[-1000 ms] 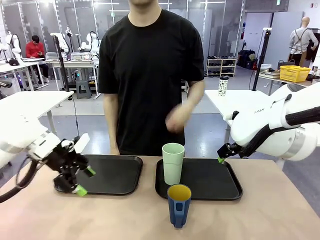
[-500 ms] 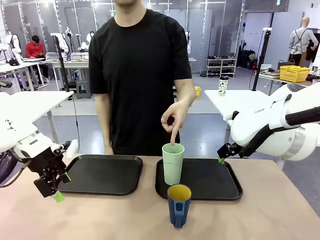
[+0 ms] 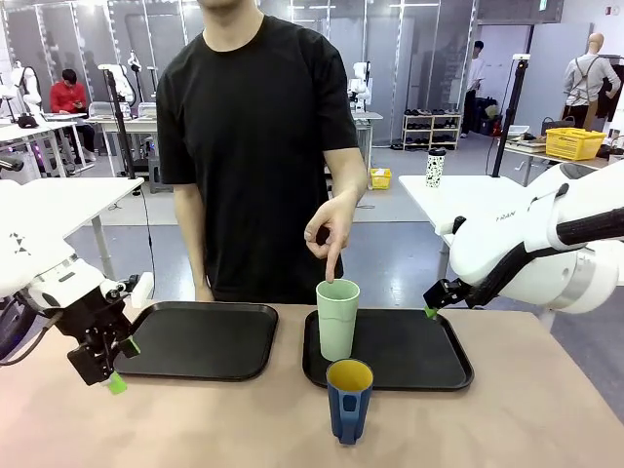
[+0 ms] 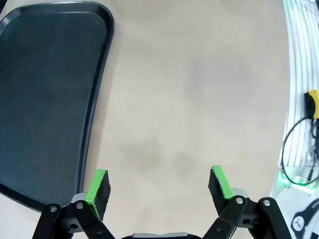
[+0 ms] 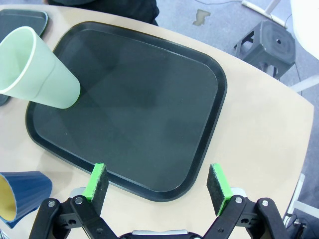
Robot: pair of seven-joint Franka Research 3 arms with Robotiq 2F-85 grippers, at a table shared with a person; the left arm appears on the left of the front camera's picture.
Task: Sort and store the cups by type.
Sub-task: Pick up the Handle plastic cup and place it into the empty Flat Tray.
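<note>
Front view, from the left: the left pincer [image 3: 124, 364] hangs open and empty over the table [image 3: 244, 419], beside the left tray [image 3: 195, 336]. The pale-green tumbler [image 3: 337, 319] stands upright on the right tray [image 3: 419, 351], with a person's hand [image 3: 331, 229] pointing down at its rim. The dark-blue mug [image 3: 349, 400] stands on the table just in front of that tray. The right pincer [image 5: 157, 181] is spread wide and empty near the tray's far right corner.

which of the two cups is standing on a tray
The tall pale-green tumbler: it stands on the right-hand black tray, while the dark-blue mug stands on the bare table just in front of that tray.
</note>
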